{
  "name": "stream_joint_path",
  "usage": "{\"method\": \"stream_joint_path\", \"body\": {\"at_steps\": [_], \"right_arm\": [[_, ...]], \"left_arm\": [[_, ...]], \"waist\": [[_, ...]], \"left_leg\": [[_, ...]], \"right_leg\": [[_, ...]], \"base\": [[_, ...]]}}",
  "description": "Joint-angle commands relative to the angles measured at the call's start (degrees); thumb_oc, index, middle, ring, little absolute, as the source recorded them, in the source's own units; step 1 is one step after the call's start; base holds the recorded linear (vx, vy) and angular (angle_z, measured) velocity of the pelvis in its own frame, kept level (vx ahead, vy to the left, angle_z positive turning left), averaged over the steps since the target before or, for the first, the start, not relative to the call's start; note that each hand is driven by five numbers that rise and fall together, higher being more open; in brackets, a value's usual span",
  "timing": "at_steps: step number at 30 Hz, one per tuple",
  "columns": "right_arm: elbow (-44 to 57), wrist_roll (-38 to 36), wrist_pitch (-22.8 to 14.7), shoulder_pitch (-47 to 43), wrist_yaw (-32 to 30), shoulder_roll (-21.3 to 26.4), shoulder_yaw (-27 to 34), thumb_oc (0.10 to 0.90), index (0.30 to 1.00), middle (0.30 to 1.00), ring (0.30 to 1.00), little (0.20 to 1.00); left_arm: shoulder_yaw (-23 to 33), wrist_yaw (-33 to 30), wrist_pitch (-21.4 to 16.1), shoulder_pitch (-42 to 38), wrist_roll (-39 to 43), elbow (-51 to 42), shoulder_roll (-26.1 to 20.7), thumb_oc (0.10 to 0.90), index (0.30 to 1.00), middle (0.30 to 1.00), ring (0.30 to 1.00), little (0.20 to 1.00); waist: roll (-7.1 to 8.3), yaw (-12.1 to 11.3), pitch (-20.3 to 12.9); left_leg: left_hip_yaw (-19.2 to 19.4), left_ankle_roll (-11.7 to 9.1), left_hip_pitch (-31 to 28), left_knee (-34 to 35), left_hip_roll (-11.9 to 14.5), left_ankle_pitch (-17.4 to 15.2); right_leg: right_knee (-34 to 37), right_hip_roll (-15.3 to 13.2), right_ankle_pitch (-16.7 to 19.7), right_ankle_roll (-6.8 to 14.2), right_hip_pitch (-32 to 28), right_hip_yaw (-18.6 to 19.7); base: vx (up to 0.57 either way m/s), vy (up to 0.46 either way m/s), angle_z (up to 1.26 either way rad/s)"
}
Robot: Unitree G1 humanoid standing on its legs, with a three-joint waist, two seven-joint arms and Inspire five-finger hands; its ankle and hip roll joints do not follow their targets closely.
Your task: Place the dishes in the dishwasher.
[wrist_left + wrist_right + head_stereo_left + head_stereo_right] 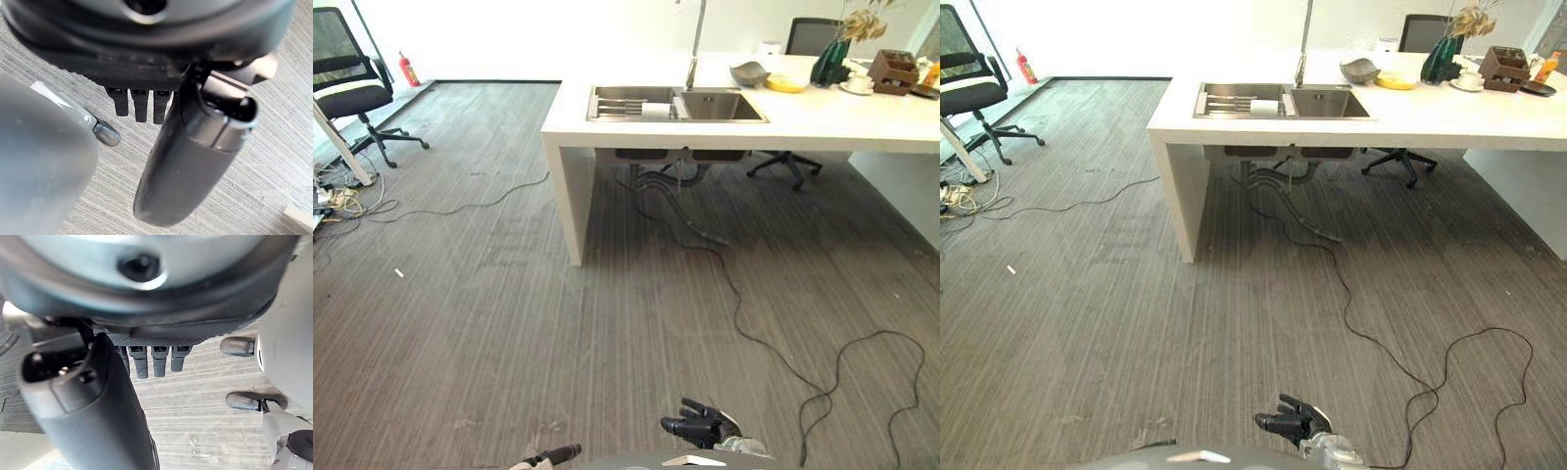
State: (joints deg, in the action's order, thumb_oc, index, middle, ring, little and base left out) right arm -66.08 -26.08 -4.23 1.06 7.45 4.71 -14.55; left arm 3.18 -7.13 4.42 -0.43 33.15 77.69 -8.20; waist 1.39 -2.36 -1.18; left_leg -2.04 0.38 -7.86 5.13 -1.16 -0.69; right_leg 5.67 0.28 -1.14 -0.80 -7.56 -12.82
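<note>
Far ahead, a white counter (822, 122) carries the dishes: a grey bowl (749, 72), a yellow plate (786, 84) and a white cup on a saucer (858, 85). They stand to the right of a steel double sink (720, 106) with a tall tap (694, 44). Something white (654, 111) lies in the sink's left basin. My right hand (700, 423) hangs low over the floor, well short of the counter, its fingers (154, 360) straight and empty. My left hand (553, 454) is also down low, with relaxed fingers (139, 103) holding nothing.
A black office chair (352, 93) stands at the far left near a red fire extinguisher (409, 70). Another chair (793, 162) sits behind the counter. A green vase (829, 61) and a wooden caddy (893, 70) share the countertop. Grey carpet lies between me and the counter.
</note>
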Motion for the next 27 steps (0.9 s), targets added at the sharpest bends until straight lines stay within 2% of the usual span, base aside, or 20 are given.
{"method": "stream_joint_path", "body": {"at_steps": [1,12,14,15,16,17,18,19,20,21,22,23,24,25,26,27], "right_arm": [[1.1,-1.8,-1.8,-0.9,0.8,-1.7,1.5,0.800,0.900,0.900,0.900,0.900],[1.7,-2.2,-1.4,-0.8,0.2,-1.3,1.2,0.800,0.900,0.900,0.900,0.900],[2.0,-2.4,-0.9,-0.7,1.0,-1.1,1.0,0.800,0.900,0.900,0.900,0.900],[2.2,-2.1,-0.5,-0.9,1.5,-0.7,0.6,0.800,0.900,0.900,0.900,0.900],[2.3,-2.1,-0.5,-1.0,1.5,-0.7,0.6,0.800,0.900,0.900,0.900,0.900],[3.1,-1.8,-0.2,-1.1,1.8,0.1,0.3,0.800,0.900,0.900,0.900,0.900],[3.2,-1.8,-0.1,-1.2,1.8,0.1,0.4,0.800,0.900,0.900,0.900,0.900],[3.7,-1.6,-0.1,-1.0,1.9,0.3,0.4,0.800,0.900,0.900,0.900,0.900],[3.5,-2.0,-0.1,-1.4,1.8,0.4,0.5,0.800,0.900,0.900,0.900,0.900],[3.5,-2.0,-0.1,-1.4,1.8,0.4,0.5,0.800,0.900,0.900,0.900,0.900],[2.6,-2.5,-0.1,-2.2,1.3,0.7,0.9,0.800,0.900,0.900,0.900,0.900],[2.1,-2.5,-0.3,-2.3,1.2,0.7,1.2,0.800,0.900,0.900,0.900,0.900],[2.1,-2.5,-0.3,-2.3,1.2,0.7,1.2,0.800,0.900,0.900,0.900,0.900],[2.1,-2.0,-1.0,-1.7,1.0,0.6,1.4,0.800,0.900,0.900,0.900,0.900],[2.1,-2.0,-1.0,-1.5,1.0,0.6,1.4,0.800,0.900,0.900,0.900,0.900],[2.0,-1.8,-1.6,-1.3,0.5,0.4,1.5,0.800,0.900,0.900,0.900,0.900]], "left_arm": [[0.3,-0.4,0.0,-1.8,-0.2,5.6,2.1,0.800,0.900,0.900,0.900,0.900],[1.5,-1.5,-0.3,-2.0,2.0,5.6,2.4,0.800,0.900,0.900,0.900,0.900],[2.4,-1.5,-0.8,-2.0,3.0,5.1,1.9,0.800,0.900,0.900,0.900,0.900],[3.1,-1.5,-1.4,-2.4,4.4,4.4,1.7,0.800,0.900,0.900,0.900,0.900],[3.2,-1.5,-1.4,-2.5,4.4,4.4,1.7,0.800,0.900,0.900,0.900,0.900],[3.7,-1.5,-1.9,-3.1,5.6,4.1,1.9,0.800,0.900,0.900,0.900,0.900],[3.7,-1.5,-1.9,-3.2,5.7,4.2,1.9,0.800,0.900,0.900,0.900,0.900],[4.0,-1.5,-1.8,-3.5,5.9,4.6,2.2,0.800,0.900,0.900,0.900,0.900],[4.2,-1.8,-1.6,-3.8,6.5,5.2,2.4,0.800,0.900,0.900,0.900,0.900],[4.2,-1.8,-1.6,-3.8,6.5,5.2,2.4,0.800,0.900,0.900,0.900,0.900],[4.4,-1.5,-1.1,-4.8,6.6,5.5,2.1,0.800,0.900,0.900,0.900,0.900],[4.1,-0.7,-0.6,-5.0,5.2,5.7,2.2,0.800,0.900,0.900,0.900,0.900],[4.1,-0.7,-0.6,-5.0,5.2,5.7,2.2,0.800,0.900,0.900,0.900,0.900],[3.5,0.0,0.0,-4.4,3.8,5.6,2.7,0.800,0.900,0.900,0.900,0.900],[3.4,0.0,0.0,-4.2,3.7,5.5,2.7,0.800,0.900,0.900,0.900,0.900],[2.5,-1.1,0.3,-3.6,3.3,5.7,3.4,0.800,0.900,0.900,0.900,0.900]], "waist": [[0.70,0.0,-0.8],[0.35,0.6,0.6],[0.17,0.6,1.2],[0.52,0.3,2.9],[0.55,0.3,3.0],[1.94,0.0,5.9],[1.85,0.1,5.8],[2.40,0.1,6.6],[3.13,-0.6,7.6],[3.13,-0.6,7.6],[2.41,-1.7,8.2],[2.34,-2.6,8.0],[2.34,-2.6,8.0],[1.45,-3.8,7.4],[1.88,-4.1,7.3],[1.47,-4.4,6.9]], "left_leg": [[1.5,-5.6,3.4,-0.1,3.0,1.0],[1.9,-5.3,2.7,-0.1,3.0,0.6],[2.3,-5.1,1.9,-0.1,3.3,0.8],[2.5,-5.5,3.1,-2.5,3.4,1.5],[2.4,-5.5,3.4,-3.0,3.4,1.2],[4.1,-7.3,9.3,-15.0,1.8,1.4],[3.9,-7.4,10.3,-16.5,1.9,0.7],[4.8,-8.3,13.5,-22.6,2.2,1.9],[5.3,-9.9,16.3,-27.5,2.3,5.0],[5.3,-9.9,16.3,-27.5,2.3,5.0],[7.0,-10.5,20.8,-23.5,4.7,8.3],[9.3,-9.2,21.3,-17.3,5.2,8.0],[9.3,-9.2,21.3,-17.3,5.2,8.0],[10.5,-7.9,24.1,-5.7,7.0,9.7],[11.0,-7.9,22.5,-3.3,6.4,10.8],[11.7,-8.1,25.9,-0.1,8.0,11.0]], "right_leg": [[-0.7,-2.9,-1.7,6.0,-1.1,2.4],[-0.7,-2.5,-2.0,5.6,-1.4,2.4],[-0.7,-2.2,-2.1,5.3,-1.6,2.7],[-0.7,-2.4,-1.8,5.0,-1.4,3.3],[-0.7,-2.4,-1.8,4.9,-1.4,3.3],[-0.7,-3.6,-1.3,4.4,-1.1,3.8],[-0.7,-3.5,-1.3,4.4,-0.8,3.7],[-0.7,-3.9,-1.5,4.4,-1.0,3.7],[-0.7,-4.1,-1.8,4.1,-1.7,3.8],[-0.7,-4.1,-1.8,4.1,-1.7,3.8],[-0.7,-2.4,-3.7,3.8,-3.0,3.3],[-0.7,-2.0,-4.9,3.8,-4.3,3.8],[-0.7,-2.0,-4.9,3.8,-4.3,3.8],[-0.7,-0.7,-6.6,4.3,-6.5,4.5],[-0.7,-1.2,-6.9,4.4,-6.9,4.7],[-0.7,-0.9,-8.1,4.5,-8.6,5.6]], "base": [[0.00,-0.004,-0.04],[0.02,-0.021,0.00],[0.03,-0.060,-0.01],[-0.01,-0.055,-0.03],[-0.10,-0.135,-0.03],[-0.10,-0.078,0.00],[-0.09,-0.118,0.11],[0.01,-0.103,0.25],[0.02,-0.106,0.23],[0.16,-0.115,0.15],[0.28,-0.036,0.21],[0.28,-0.036,0.21],[0.44,0.085,0.17],[0.32,0.071,0.02],[0.51,0.129,0.04],[0.35,0.065,-0.13]]}}
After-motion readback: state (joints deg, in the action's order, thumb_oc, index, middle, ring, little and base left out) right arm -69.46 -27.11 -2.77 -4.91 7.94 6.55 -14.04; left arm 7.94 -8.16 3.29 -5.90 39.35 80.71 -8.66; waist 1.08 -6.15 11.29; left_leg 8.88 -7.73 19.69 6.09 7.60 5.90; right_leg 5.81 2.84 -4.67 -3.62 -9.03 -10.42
